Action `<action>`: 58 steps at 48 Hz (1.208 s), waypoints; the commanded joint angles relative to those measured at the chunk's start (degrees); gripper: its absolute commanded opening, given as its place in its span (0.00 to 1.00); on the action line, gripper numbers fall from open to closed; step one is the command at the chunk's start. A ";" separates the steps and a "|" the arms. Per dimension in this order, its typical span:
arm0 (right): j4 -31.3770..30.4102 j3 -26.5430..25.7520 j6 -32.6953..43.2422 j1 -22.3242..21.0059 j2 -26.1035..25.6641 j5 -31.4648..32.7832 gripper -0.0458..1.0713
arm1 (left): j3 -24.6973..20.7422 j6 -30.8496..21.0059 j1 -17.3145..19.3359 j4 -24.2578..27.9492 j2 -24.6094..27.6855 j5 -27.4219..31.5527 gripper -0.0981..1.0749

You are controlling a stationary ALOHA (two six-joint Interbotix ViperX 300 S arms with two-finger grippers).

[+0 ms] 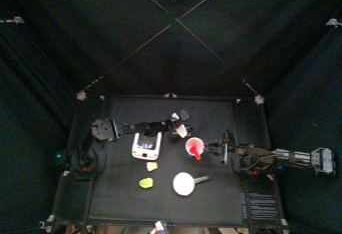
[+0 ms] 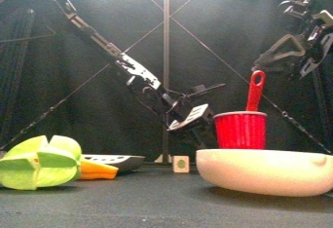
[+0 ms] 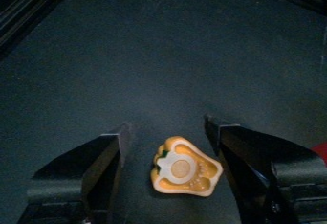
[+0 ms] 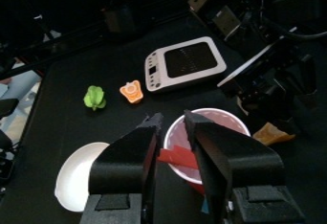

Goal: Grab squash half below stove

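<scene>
As left hand [image 3: 166, 142] straddles squash half [image 3: 186, 169], jaws apart.

**Open table around the squash half**

Bare black table [image 3: 153, 65] surrounds the orange squash half [image 3: 186, 170], with a left gripper [image 3: 166, 144] jaw either side, apart. The red cup stands just beside; green piece [image 1: 146, 183], white dish [image 1: 185, 183] and stove lie farther off.

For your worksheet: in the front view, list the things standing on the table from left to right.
Green piece → orange squash half → small white block → white dish → red cup. The cup and dish overlap; the dish begins further left.
</scene>
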 commanded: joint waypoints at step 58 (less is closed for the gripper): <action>0.18 -0.97 0.00 -0.26 0.79 -0.18 0.64 | 47.55 0.35 -21.36 9.76 -43.86 0.00 0.90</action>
